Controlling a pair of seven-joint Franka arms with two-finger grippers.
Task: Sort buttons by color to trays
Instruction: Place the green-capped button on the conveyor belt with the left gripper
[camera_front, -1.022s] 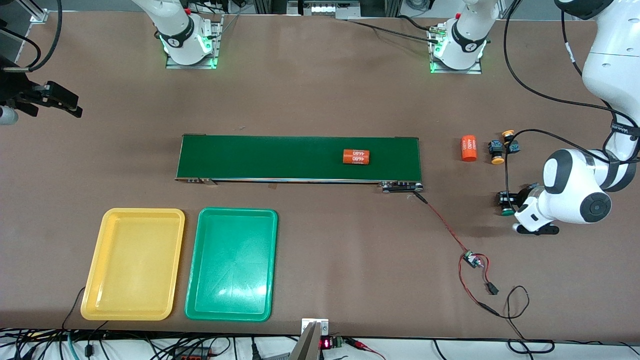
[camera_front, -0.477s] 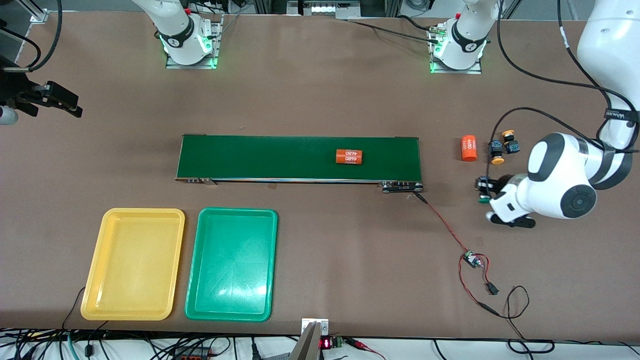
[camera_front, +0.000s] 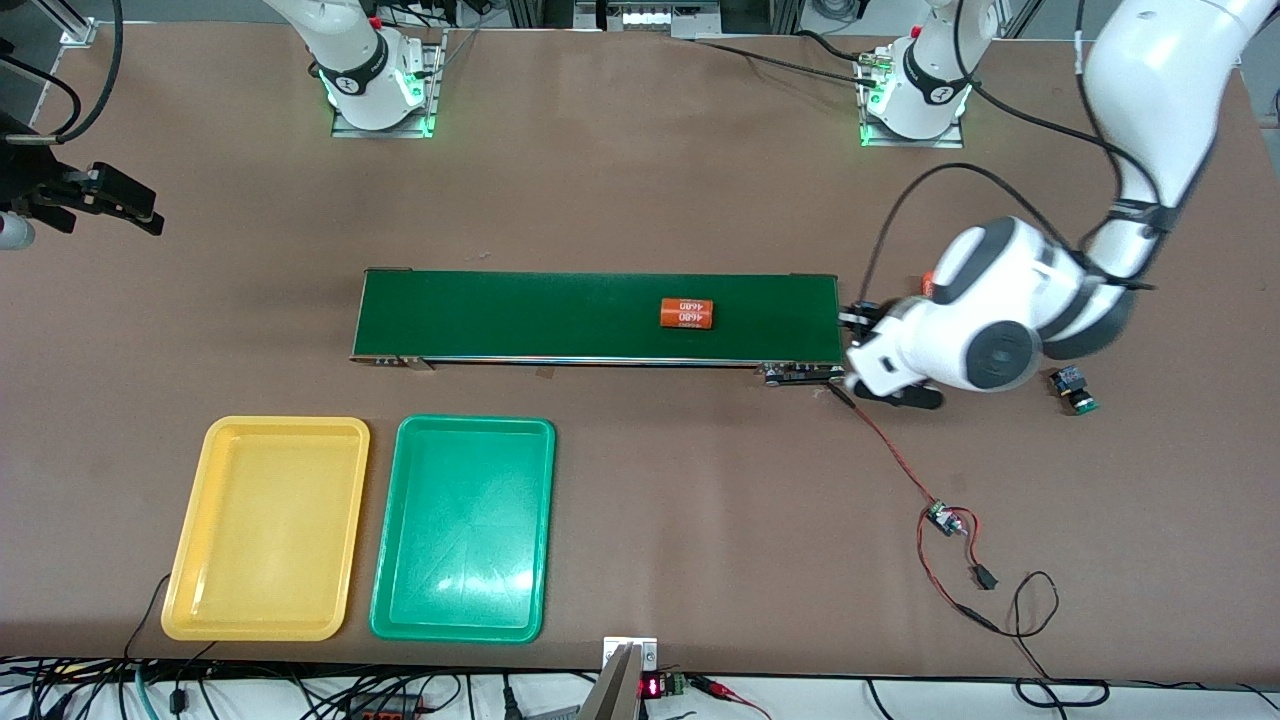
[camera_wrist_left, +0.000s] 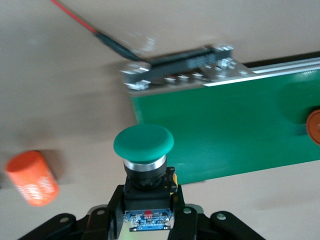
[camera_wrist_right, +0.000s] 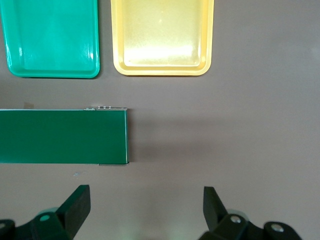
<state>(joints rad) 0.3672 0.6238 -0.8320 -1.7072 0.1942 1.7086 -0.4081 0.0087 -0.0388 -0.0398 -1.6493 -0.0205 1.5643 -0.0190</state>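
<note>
My left gripper (camera_wrist_left: 148, 201) is shut on the black-and-blue body of a green-capped button (camera_wrist_left: 143, 141). In the front view this gripper (camera_front: 853, 320) hangs over the left arm's end of the belt. A second green-capped button (camera_front: 1074, 391) lies on the table toward the left arm's end. The yellow-capped buttons are hidden by the left arm. The yellow tray (camera_front: 265, 530) and green tray (camera_front: 465, 530) lie side by side, nearer the front camera than the belt, and also show as the yellow tray (camera_wrist_right: 160, 30) and green tray (camera_wrist_right: 50, 35). My right gripper (camera_wrist_right: 145, 200) waits open and empty, high at the right arm's end (camera_front: 145, 208).
A long dark green belt (camera_front: 600, 315) crosses mid-table with an orange cylinder (camera_front: 686, 313) on it. Another orange cylinder (camera_wrist_left: 32, 178) lies on the table by the belt's end, mostly covered by the left arm. A red wire with a small circuit board (camera_front: 940, 518) trails from the belt's end.
The left arm has swung from the table's left-arm end to the belt's end, carrying the green-capped button. The cylinder on the belt drifted toward the right arm's end. The right arm stayed still.
</note>
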